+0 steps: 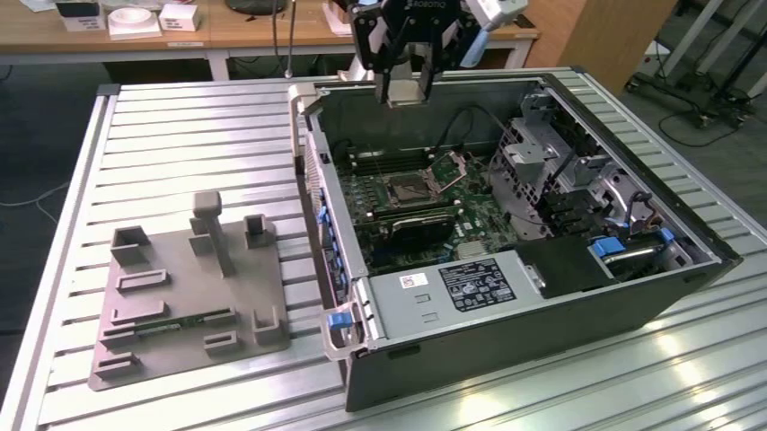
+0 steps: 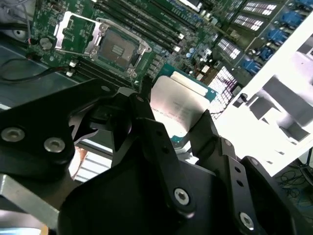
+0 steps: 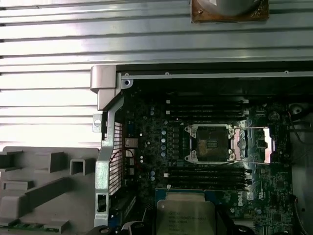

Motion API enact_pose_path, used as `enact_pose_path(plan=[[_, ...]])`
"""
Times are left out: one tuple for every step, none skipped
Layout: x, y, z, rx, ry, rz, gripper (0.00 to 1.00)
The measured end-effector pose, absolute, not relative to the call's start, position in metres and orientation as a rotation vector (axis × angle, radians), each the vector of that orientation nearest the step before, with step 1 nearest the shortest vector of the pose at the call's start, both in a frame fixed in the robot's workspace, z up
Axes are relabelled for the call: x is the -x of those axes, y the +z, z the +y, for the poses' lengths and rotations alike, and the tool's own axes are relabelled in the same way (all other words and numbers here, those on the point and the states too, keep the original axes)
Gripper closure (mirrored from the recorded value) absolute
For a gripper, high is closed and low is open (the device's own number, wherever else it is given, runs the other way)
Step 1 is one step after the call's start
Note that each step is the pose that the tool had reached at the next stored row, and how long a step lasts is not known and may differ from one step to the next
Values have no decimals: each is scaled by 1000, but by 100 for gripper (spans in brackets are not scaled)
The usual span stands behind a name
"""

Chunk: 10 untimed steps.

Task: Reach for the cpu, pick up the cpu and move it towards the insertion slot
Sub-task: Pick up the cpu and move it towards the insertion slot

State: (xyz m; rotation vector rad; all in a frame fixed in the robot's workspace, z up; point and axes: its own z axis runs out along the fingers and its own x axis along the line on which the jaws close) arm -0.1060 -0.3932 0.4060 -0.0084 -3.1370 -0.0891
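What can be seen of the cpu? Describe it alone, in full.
The cpu is a flat square chip with a shiny silver-grey metal top and a thin green edge. In the second wrist view it sits gripped between the gripper's two black fingers, which press on opposite edges, held above the green motherboard. In the first wrist view it hangs level, print on its top, short of the open insertion slot. In the exterior view the gripper is at the case's upper rim.

Black claw [image 2: 178, 129] w/ silver screws, matte linkage fingers [image 2: 156, 147]
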Motion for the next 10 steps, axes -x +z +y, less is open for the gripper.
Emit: enact_pose_path(plan=[[106,406,-393,8,-98,-3140,45],[106,406,-392,8,-104,-3142,45],[106,406,-392,8,-108,-3144,45],[106,405,-391,8,-113,-3145,45],[105,406,-390,8,-117,-3145,45],[105,406,-388,8,-119,-3146,45],[104,405,-387,8,-120,-3146,45],[104,405,-385,8,-122,-3146,45],[103,405,-383,8,-123,-3146,45],[101,405,-381,8,-124,-3147,45]])
